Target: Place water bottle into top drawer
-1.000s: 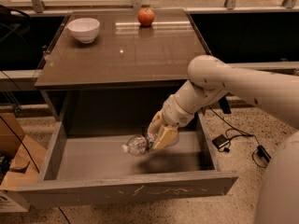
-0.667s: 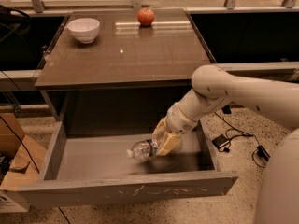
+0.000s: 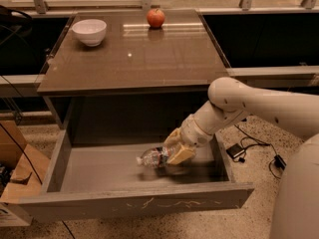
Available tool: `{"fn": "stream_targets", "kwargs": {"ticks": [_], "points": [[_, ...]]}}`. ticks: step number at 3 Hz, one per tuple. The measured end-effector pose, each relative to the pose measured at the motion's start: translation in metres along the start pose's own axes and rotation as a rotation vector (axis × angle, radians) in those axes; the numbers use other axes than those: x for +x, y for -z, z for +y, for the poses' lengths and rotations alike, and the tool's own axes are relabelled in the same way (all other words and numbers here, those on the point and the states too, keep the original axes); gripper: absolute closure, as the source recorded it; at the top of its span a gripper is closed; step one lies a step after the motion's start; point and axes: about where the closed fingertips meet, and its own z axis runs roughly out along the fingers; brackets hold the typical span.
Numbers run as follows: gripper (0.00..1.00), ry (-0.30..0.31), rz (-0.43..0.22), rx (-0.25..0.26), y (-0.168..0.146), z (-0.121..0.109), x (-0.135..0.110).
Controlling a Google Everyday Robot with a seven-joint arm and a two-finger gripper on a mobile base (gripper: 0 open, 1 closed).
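The top drawer [image 3: 134,200] is pulled open below the table, with a plain grey inside and pale scratches on its front panel. The water bottle [image 3: 151,157], clear and crinkled, lies on its side low inside the drawer, right of the middle, its cap end pointing left. My gripper [image 3: 173,152] reaches down into the drawer from the right and is opening around the bottle's right end. The arm hides the bottle's base.
A white bowl [image 3: 89,31] sits at the back left of the brown table [image 3: 129,63] and a red apple [image 3: 155,18] at the back middle. Cardboard boxes [image 3: 20,171] stand on the floor at the left. Cables and a power brick [image 3: 235,151] lie on the floor at the right.
My gripper has lowered the bottle deeper into the drawer and shifted slightly to the right. The bowl and apple have not moved.
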Motion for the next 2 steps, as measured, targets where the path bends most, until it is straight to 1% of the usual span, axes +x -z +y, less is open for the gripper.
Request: {"fn": "stream_targets", "kwargs": {"ticks": [1, 2], "points": [[0.12, 0.000, 0.000, 0.000, 0.0000, 0.0000, 0.0000], [0.00, 0.000, 0.000, 0.000, -0.0001, 0.0000, 0.0000]]}}
